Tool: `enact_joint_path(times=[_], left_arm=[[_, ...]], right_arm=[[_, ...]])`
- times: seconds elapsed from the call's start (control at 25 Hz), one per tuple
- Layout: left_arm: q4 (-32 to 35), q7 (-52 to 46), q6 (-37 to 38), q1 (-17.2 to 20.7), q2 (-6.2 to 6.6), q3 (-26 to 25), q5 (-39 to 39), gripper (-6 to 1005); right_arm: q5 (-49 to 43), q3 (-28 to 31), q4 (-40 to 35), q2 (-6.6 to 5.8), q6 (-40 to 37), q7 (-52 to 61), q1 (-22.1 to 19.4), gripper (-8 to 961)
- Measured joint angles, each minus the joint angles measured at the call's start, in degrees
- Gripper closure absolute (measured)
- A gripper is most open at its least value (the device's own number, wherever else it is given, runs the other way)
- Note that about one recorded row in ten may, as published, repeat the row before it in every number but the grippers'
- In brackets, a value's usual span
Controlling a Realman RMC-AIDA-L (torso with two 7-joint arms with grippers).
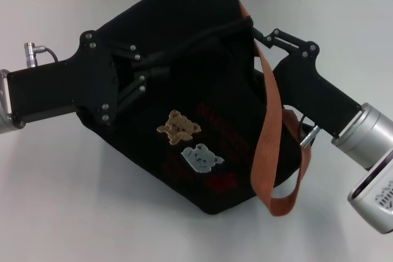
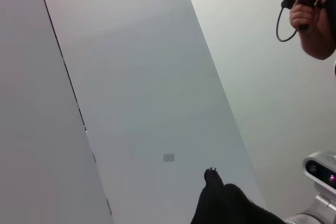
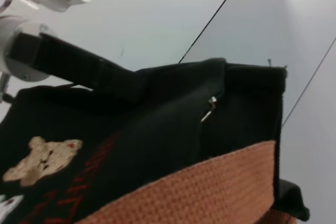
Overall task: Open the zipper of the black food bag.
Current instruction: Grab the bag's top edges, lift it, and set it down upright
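Here, the zipper (image 1: 202,35) runs ten-to-four between my grippers, my left gripper (image 1: 156,69) pinching the black food bag (image 1: 202,151); my right gripper's opening I cannot tell.

The black food bag (image 1: 196,108) blocks table (image 1: 67,200) centre; grippers flank it at 9 and 3 o'clock. Table at 6 o'clock is open.

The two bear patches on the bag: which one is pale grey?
The lower bear patch, nearer the bag's bottom edge; the brown bear patch sits just above it.
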Motion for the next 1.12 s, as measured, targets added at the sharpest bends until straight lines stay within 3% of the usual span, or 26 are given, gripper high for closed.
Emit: enact_joint_path(times=[0.64, 1.12], left_arm=[[-1.6, 0.0, -1.4, -1.7, -0.07, -0.2, -0.4, 914], [-2.3, 0.1, -1.6, -2.0, -0.09, 0.0, -0.6, 913]], right_arm=[[-5.1, -0.2, 0.0, -0.01, 0.5, -10.5, -3.5, 606], [-6.5, 1.2, 0.7, 0.0, -1.2, -12.5, -2.8, 632]])
